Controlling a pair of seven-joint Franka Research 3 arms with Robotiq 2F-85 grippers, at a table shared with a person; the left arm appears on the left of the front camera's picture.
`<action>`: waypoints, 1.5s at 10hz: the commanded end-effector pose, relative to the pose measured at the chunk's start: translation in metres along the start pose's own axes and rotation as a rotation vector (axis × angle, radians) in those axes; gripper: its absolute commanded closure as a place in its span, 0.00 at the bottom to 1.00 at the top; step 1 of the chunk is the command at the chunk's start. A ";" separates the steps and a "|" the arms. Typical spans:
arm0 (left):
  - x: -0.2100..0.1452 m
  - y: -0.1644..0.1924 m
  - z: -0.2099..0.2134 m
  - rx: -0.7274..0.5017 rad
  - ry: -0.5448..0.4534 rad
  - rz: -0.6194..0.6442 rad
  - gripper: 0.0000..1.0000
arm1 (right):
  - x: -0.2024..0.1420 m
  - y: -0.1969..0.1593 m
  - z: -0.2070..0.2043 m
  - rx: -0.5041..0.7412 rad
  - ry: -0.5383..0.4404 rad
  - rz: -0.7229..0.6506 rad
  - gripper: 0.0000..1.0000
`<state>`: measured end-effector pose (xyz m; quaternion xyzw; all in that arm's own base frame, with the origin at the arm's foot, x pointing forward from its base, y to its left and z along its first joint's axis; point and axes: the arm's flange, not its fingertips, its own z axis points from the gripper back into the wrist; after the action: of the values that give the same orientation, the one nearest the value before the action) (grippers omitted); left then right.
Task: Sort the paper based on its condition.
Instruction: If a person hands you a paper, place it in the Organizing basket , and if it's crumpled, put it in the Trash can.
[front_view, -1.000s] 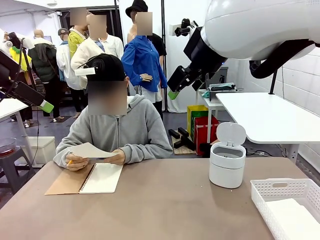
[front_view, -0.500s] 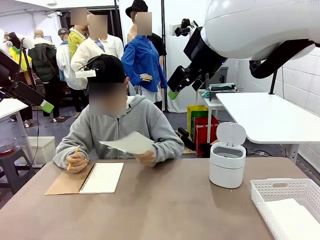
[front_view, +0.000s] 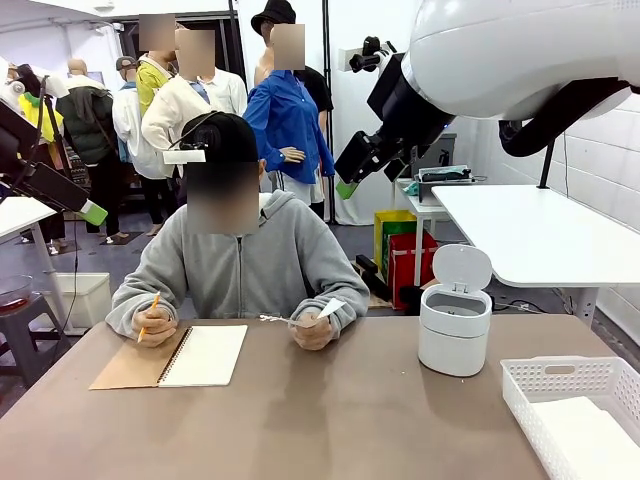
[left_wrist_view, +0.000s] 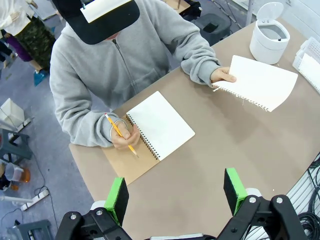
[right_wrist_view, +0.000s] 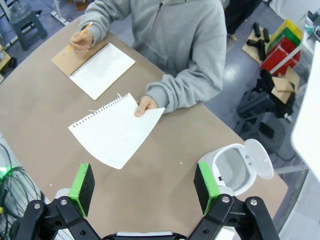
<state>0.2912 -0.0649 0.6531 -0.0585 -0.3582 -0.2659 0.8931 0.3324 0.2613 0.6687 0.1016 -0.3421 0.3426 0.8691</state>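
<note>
**A:** While the person sat at the worktop (front_view: 330, 420), where was the paper sheet (right_wrist_view: 117, 131)?

**B:** It was in the person's hand (right_wrist_view: 145, 106), pinched at one corner and held flat just over the worktop, in the middle of the right wrist view. It was smooth, with one ragged, torn-hole edge.

**A:** And around it?

**B:** An open notebook (right_wrist_view: 102, 70) lay toward the upper left, apart from the sheet. The person's other hand (left_wrist_view: 124, 137) rested on it, holding a pencil (left_wrist_view: 111, 122). A white bin (right_wrist_view: 235, 170), lid up, stood at the lower right. In the front view, a white basket (front_view: 560, 368) in the lower right corner held flat white sheets (front_view: 590, 435).

**A:** The grippers?

**B:** The left gripper (left_wrist_view: 175, 192) and the right gripper (right_wrist_view: 145, 180) were both spread wide, holding nothing, up above the worktop.
</note>
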 end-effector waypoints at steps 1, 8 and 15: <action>0.000 0.000 0.000 0.001 -0.004 0.000 0.00 | -0.002 0.001 0.000 0.003 0.005 -0.001 0.00; 0.000 0.000 0.000 0.001 -0.004 0.000 0.00 | -0.002 0.001 0.000 0.003 0.005 -0.001 0.00; 0.000 0.000 0.000 0.001 -0.004 0.000 0.00 | 0.000 0.000 0.000 0.000 0.000 0.000 0.00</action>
<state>0.2912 -0.0649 0.6531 -0.0585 -0.3582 -0.2659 0.8931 0.3324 0.2613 0.6687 0.1015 -0.3421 0.3426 0.8691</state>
